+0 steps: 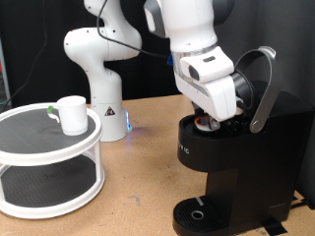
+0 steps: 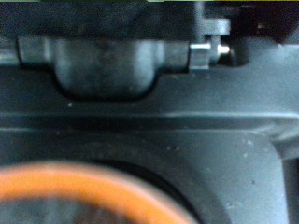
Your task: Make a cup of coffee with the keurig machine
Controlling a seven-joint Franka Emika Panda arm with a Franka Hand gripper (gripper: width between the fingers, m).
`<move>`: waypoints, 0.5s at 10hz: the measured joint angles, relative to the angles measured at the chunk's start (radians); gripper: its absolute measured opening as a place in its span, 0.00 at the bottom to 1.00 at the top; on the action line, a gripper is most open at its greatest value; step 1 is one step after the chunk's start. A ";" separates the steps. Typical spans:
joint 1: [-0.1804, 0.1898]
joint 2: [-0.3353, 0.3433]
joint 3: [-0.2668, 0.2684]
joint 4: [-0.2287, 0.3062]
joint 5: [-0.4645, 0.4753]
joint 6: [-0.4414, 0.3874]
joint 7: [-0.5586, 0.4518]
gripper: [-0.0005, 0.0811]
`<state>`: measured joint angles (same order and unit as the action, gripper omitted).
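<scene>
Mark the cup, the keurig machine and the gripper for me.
cup [image 1: 71,113], exterior view, side wall.
keurig machine [image 1: 236,157], exterior view, black front body.
gripper [image 1: 216,119], exterior view, at the open pod chamber; fingertips hidden.

Close on the coffee machine: a dark hinge block toward twelve o'clock, an orange ring curving at seven o'clock, everything blurred.

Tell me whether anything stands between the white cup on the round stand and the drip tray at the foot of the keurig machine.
Nothing visible does. The cup sits on the two-tier stand at the exterior view's left, and bare tabletop separates it from the keurig machine and its drip tray. The gripper is up at the open pod chamber.
</scene>
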<state>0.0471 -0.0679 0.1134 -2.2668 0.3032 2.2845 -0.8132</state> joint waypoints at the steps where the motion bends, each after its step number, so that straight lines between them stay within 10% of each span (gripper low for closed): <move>1: 0.000 0.004 0.001 0.000 0.000 0.000 0.000 0.55; 3: 0.000 0.009 0.001 0.000 0.001 0.003 0.000 0.94; 5: 0.000 0.005 -0.001 0.003 0.041 0.004 -0.006 0.98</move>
<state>0.0469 -0.0629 0.1122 -2.2633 0.3442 2.2884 -0.8196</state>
